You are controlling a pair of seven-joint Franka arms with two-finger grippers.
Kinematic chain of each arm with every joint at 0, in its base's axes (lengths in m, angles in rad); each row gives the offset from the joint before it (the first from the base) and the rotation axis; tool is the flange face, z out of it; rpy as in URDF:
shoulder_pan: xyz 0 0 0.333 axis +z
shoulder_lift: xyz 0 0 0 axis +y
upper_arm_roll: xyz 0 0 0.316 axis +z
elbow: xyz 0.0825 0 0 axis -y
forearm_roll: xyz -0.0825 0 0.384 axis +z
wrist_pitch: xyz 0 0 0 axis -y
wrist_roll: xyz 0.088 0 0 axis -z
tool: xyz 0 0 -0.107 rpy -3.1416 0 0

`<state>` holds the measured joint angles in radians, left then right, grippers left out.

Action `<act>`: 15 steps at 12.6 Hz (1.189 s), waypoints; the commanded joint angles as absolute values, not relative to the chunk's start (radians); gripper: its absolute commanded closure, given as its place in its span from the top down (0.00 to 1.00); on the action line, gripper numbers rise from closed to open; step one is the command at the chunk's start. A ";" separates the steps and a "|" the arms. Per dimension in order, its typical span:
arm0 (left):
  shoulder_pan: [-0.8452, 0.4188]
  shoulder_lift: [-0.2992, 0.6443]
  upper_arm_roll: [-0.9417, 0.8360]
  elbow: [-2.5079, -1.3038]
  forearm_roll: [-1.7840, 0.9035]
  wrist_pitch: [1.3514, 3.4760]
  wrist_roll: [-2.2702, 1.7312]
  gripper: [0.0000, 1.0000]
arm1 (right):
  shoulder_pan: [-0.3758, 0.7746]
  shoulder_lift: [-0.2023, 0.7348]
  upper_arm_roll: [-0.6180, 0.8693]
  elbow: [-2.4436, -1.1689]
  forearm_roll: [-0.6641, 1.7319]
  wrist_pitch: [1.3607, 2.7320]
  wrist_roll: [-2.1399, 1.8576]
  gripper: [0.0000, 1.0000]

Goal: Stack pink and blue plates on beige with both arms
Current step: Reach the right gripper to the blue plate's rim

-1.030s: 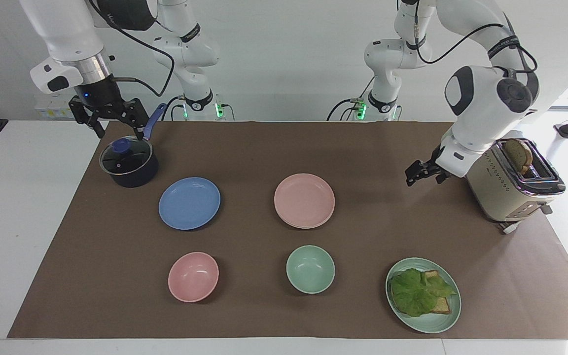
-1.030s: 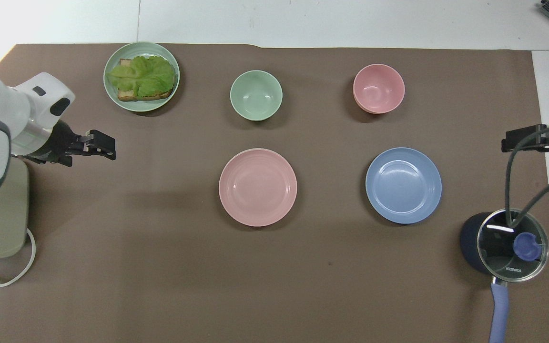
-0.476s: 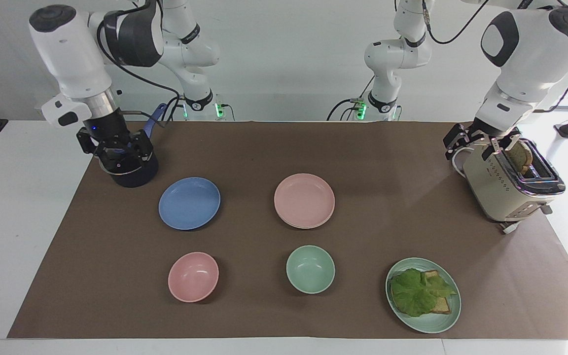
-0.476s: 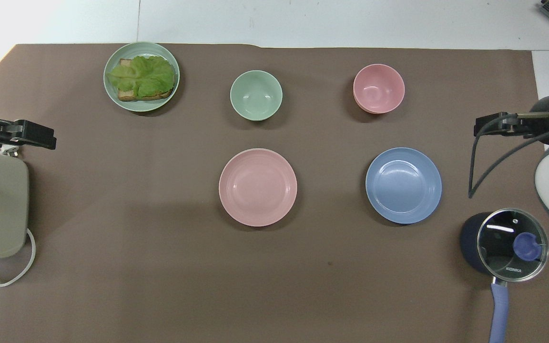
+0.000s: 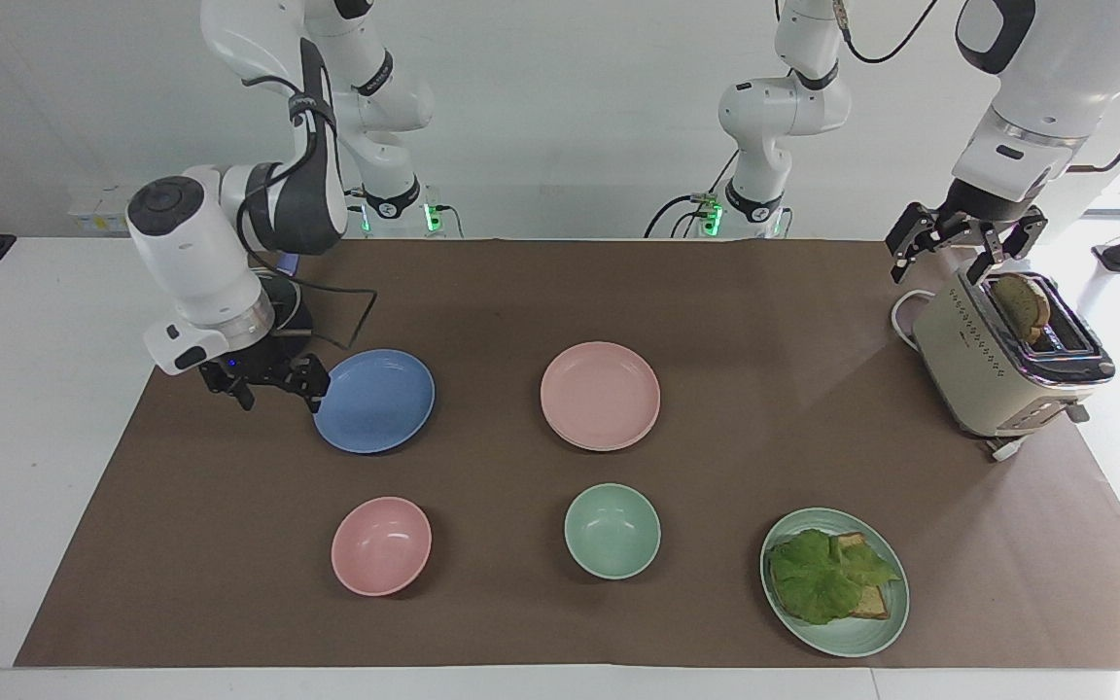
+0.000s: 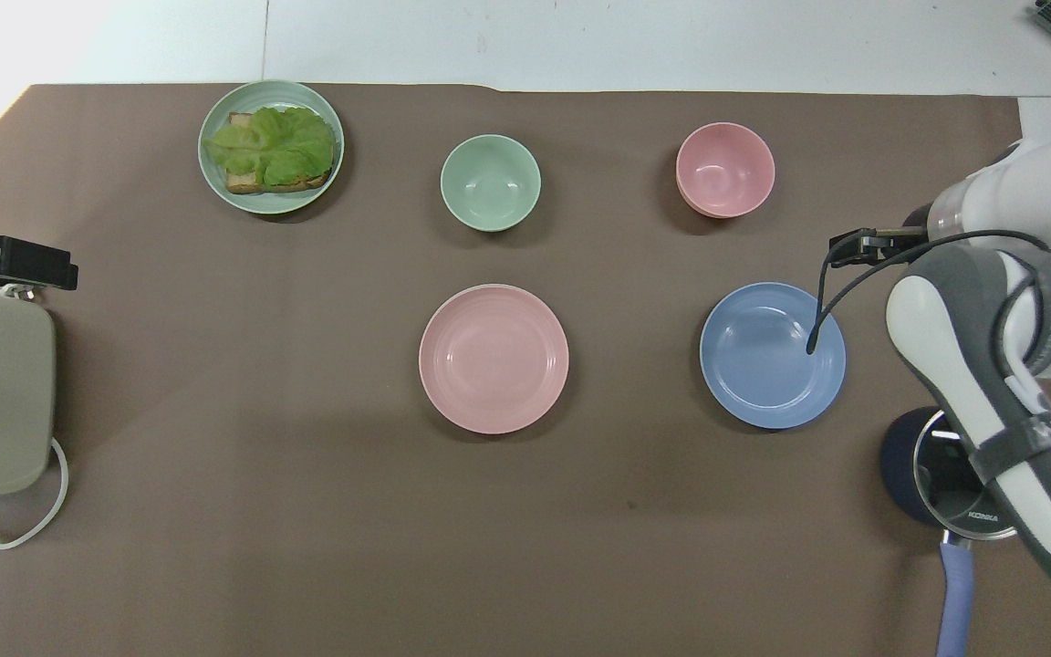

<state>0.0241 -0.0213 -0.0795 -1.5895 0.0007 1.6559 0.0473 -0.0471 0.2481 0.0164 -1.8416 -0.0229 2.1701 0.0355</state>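
Blue plate (image 5: 373, 401) lies flat on the table at mid-height of the facing view, with the right gripper (image 5: 280, 397) still well above the table near its rim, fingers (image 5: 317, 397) spread and holding nothing. So it is not yet lifted. The pink plate (image 5: 600, 395) sits at the centre. No other rim peeks from under it, and I see no beige plate. The left gripper (image 5: 963, 245) waits, released, over the toaster (image 5: 993, 374), which holds bread. The pink bowl (image 5: 381, 545) and green bowl (image 5: 612, 531) are empty. The green plate (image 5: 857, 640) carries lettuce and bread.
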 commanded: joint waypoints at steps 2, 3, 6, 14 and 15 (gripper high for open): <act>0.031 -0.026 -0.084 -1.592 0.017 1.646 0.058 1.00 | -0.052 0.282 0.023 -1.913 -0.014 2.240 0.025 1.00; 0.031 -0.026 -0.086 -1.592 0.017 1.646 0.058 1.00 | -0.048 0.288 0.023 -1.937 -0.012 2.259 0.025 1.00; 0.031 -0.026 -0.084 -1.592 0.017 1.646 0.058 1.00 | -0.046 0.288 0.026 -2.020 -0.012 2.328 0.002 0.91; 0.031 -0.026 -0.086 -1.592 0.017 1.646 0.058 1.00 | -0.057 0.290 0.025 -2.026 -0.008 2.329 -0.015 0.07; 0.031 -0.026 -0.086 -1.592 0.017 1.646 0.058 1.00 | -0.057 0.290 0.026 -2.026 -0.008 2.326 -0.017 0.00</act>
